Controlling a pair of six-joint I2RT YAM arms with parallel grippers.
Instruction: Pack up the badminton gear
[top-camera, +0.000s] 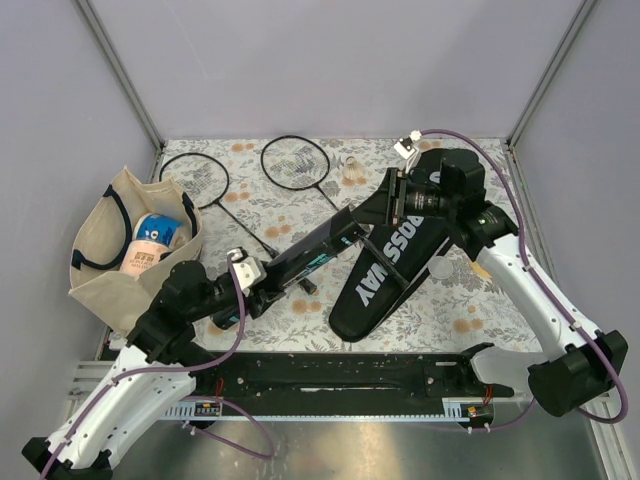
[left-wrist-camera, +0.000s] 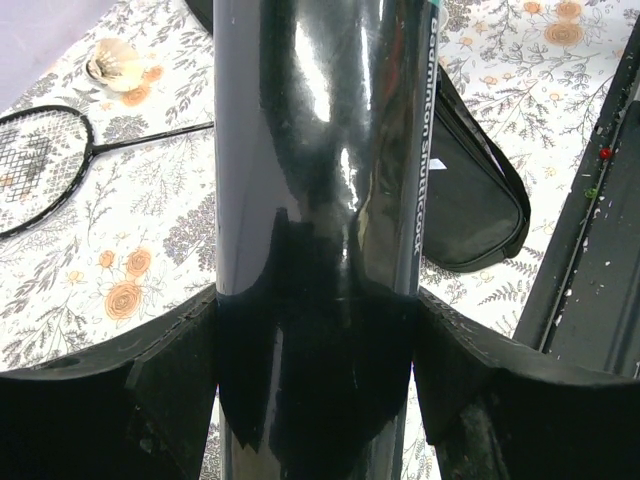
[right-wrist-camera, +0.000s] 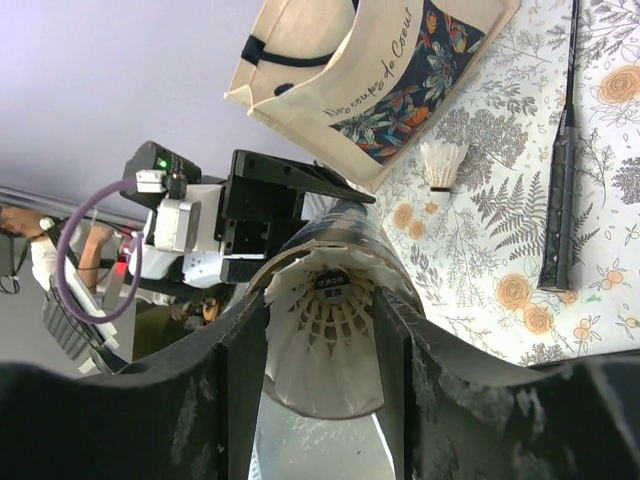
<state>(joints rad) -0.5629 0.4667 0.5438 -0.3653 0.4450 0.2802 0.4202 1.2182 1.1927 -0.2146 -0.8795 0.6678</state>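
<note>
left hand (left-wrist-camera: 315, 380) clamps the black shuttlecock tube (top-camera: 318, 247) at its near end, long axis slanting up and away to the right hand (right-wrist-camera: 320, 400). there a white shuttlecock (right-wrist-camera: 325, 350) sits in the tube's mouth between the fingers (right-wrist-camera: 240, 360); pinched or free, we cannot tell.
</note>
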